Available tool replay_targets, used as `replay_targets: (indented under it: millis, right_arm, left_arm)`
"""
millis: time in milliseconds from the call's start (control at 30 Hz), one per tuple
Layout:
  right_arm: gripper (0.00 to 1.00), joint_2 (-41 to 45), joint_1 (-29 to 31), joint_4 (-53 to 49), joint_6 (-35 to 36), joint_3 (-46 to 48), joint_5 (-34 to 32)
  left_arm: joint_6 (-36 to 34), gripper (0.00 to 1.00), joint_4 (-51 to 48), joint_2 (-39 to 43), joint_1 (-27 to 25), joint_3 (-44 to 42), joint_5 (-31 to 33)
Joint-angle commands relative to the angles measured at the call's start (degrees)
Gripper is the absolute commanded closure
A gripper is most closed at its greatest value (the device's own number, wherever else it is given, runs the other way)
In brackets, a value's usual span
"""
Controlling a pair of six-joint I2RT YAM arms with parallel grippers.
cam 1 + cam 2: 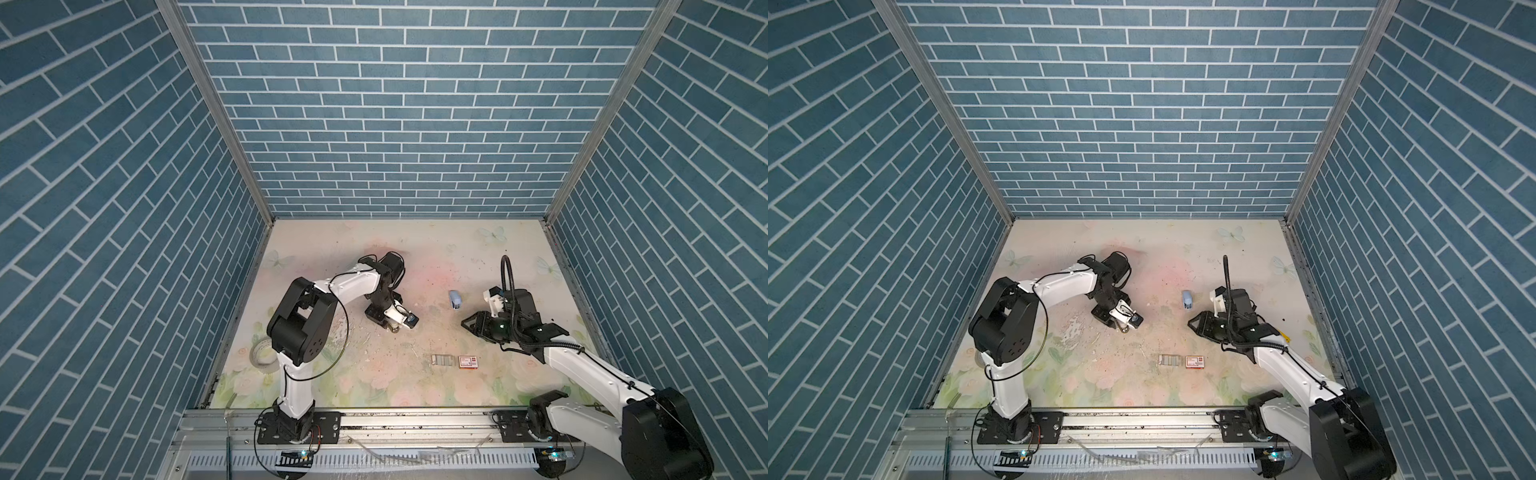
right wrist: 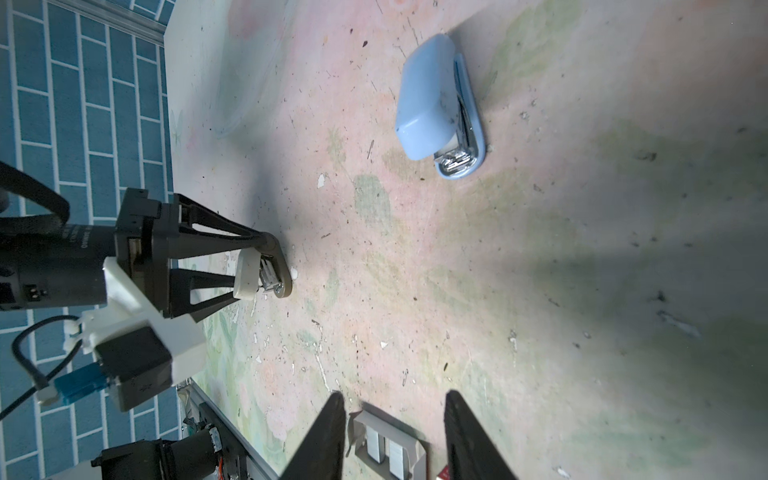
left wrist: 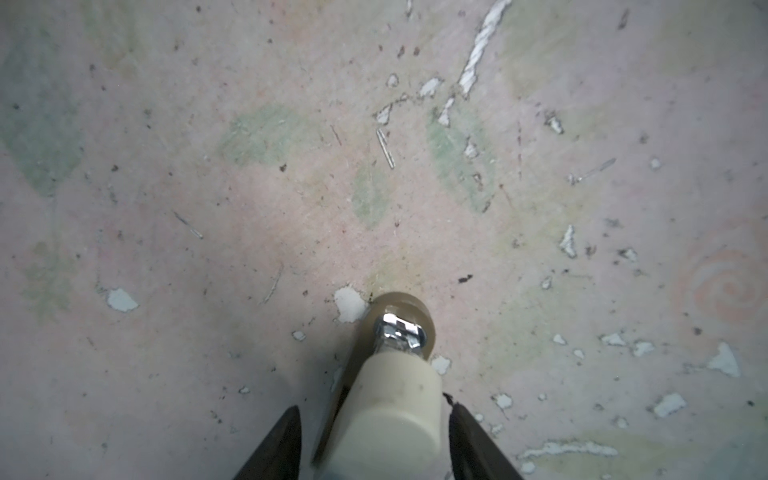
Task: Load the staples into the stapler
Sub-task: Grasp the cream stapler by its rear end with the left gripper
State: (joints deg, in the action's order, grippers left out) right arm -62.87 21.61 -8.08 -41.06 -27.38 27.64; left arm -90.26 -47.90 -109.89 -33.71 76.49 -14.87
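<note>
a: top views first. where are the staples?
b: in both top views the staples lie in their pale tray near the front of the table, just beside the red-and-white box. the stapler sits further back, well apart, and looks closed.
a: left wrist?
b: the left gripper has its fingers either side of a second, cream stapler whose tan base meets the table. clamped or just standing there, i cannot tell.
a: right wrist?
b: the right gripper has its fingers spread and empty, with the staples seen between them on the table.
a: handling?
b: light, thin, slick strips, probably brittle. pinch one gently across its long sides at mid-length.
</note>
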Motion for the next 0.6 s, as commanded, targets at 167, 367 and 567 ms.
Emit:
replay_targets:
  millis: [167,367,567]
  right_arm:
    - [0.60,-2.6,-0.3,3.5,0.1,-1.4,0.7]
    - [0.60,-2.4,-0.3,3.5,0.0,-1.3,0.9]
    - [0.60,-1.7,-0.3,3.4,-0.3,-0.9,0.8]
  left_arm:
    - [8.9,0.46,0.6,2.6,-1.1,-2.8,-2.9]
    - [9.1,0.55,3.0,2.2,-1.4,-4.8,-2.3]
    - [9.4,0.66,3.8,3.1,-1.4,-5.1,-2.8]
